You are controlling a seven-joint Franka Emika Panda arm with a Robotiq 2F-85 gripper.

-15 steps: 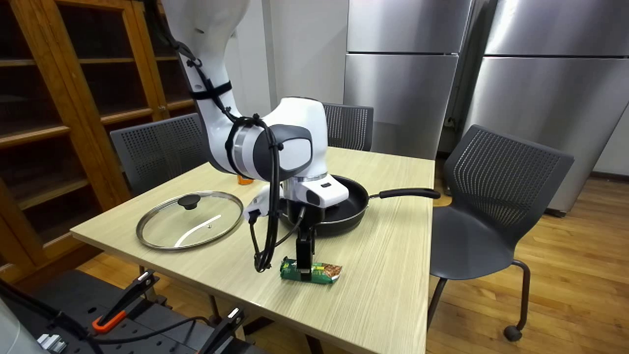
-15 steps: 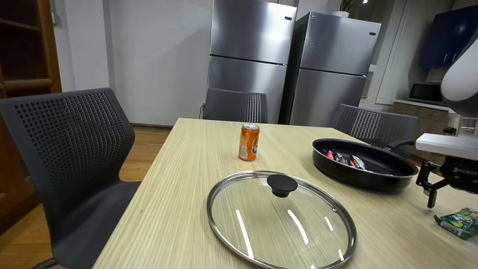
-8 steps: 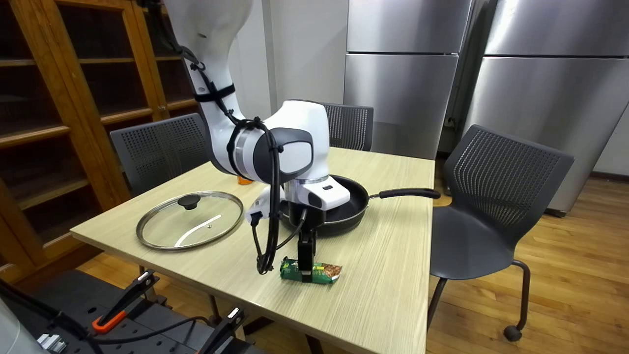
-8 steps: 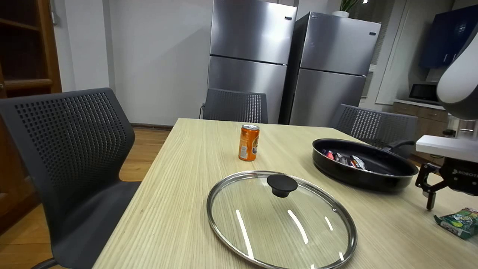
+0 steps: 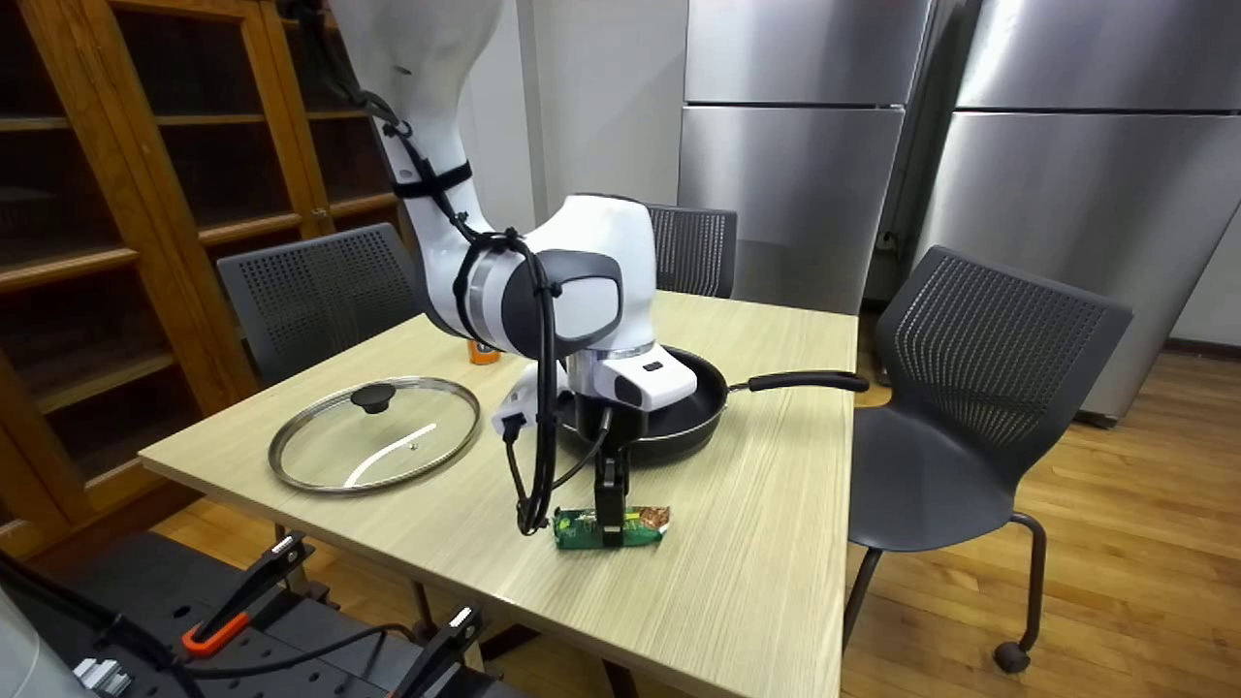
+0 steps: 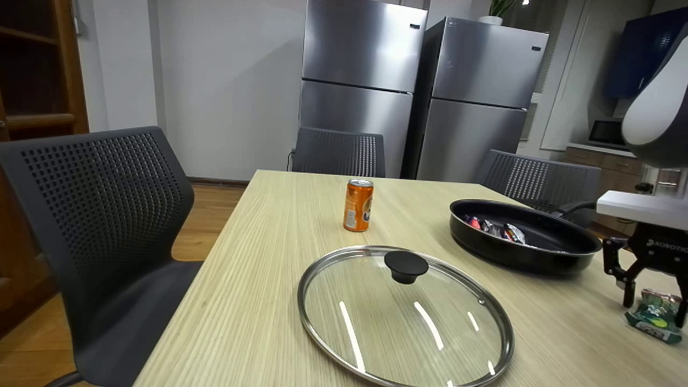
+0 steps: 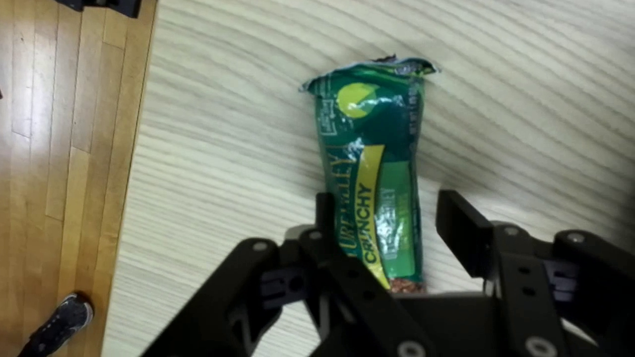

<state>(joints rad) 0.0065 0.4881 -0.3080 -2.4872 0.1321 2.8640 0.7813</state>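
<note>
A green snack bar in a "CRUNCHY" wrapper (image 7: 377,124) lies on the pale wooden table (image 5: 756,582). My gripper (image 7: 384,210) points down around the bar near its brown-printed end. In the wrist view the left finger (image 7: 325,213) is against or very close to the bar's edge. A strip of table shows between the bar and the right finger (image 7: 461,233), so the jaws are part-way open. Both exterior views show the bar (image 5: 645,525) between the fingers; in an exterior view the gripper (image 6: 656,303) straddles its wrapper. The wrist hides part of the bar's lower end.
Just behind the gripper sits a black frying pan (image 6: 521,258) with small wrapped items (image 6: 513,233) inside; its handle (image 5: 805,381) sticks out sideways. A glass lid (image 6: 398,317) lies flat on the table. An orange can (image 6: 357,207) stands upright. Chairs (image 5: 989,388) surround the table.
My gripper's fingers have come closer together around the bar. The bar has shifted slightly toward the pan. The arm has moved a little to the side.
</note>
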